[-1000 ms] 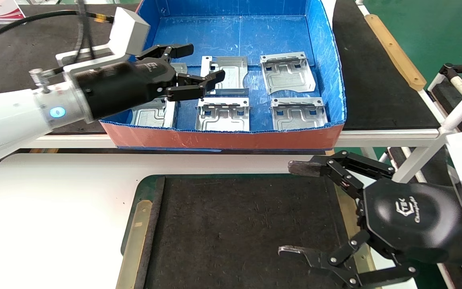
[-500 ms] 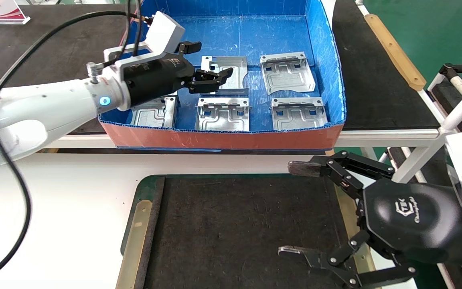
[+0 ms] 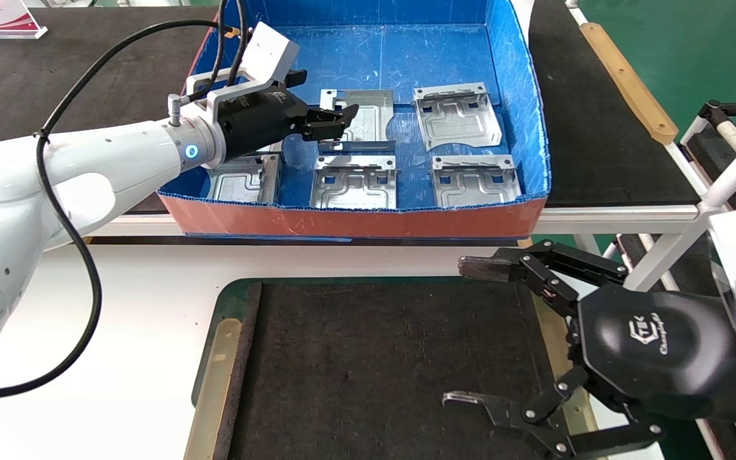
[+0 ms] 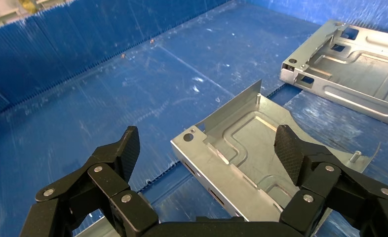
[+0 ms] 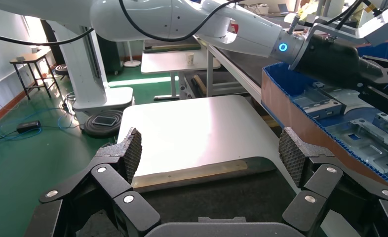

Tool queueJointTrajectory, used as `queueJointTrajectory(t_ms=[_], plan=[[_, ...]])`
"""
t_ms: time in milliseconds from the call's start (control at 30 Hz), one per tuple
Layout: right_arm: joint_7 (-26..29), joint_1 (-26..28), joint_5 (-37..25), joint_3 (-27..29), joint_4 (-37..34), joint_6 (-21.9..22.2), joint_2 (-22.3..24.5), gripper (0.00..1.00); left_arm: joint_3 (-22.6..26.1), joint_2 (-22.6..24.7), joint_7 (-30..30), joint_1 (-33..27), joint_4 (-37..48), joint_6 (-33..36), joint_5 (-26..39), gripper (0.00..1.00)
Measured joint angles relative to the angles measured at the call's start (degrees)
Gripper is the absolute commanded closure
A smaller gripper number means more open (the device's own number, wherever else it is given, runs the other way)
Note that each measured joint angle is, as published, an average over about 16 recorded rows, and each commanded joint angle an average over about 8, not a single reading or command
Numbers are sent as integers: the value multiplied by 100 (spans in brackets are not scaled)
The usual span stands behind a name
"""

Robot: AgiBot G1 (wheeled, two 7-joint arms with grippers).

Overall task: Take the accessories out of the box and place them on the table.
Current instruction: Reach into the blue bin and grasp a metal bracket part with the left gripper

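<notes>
While my left hand (image 3: 324, 121) hangs low inside the box (image 3: 515, 102) with its fingers (image 4: 120, 153) spread wide, one of them over the back-middle bracket (image 3: 361, 121), it grips nothing. I count five brackets lying flat on the blue floor and a sixth mostly hidden behind the arm; one sits at the back right (image 3: 457, 116) and another at the front middle (image 3: 355, 182). My right hand (image 3: 470, 332) is parked above the table (image 3: 119, 332), wide open and holding nothing.
</notes>
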Motion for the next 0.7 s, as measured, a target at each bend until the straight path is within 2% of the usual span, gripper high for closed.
queueJointTrajectory(t_ms=[300,700], plan=[[0,0,0,0,0,0,0,0,163,111,-84,-185,306,-93,-7,0],[0,0,1,0,-1,1,0,0,506,147,-326,-210,300,-245,-16,0]])
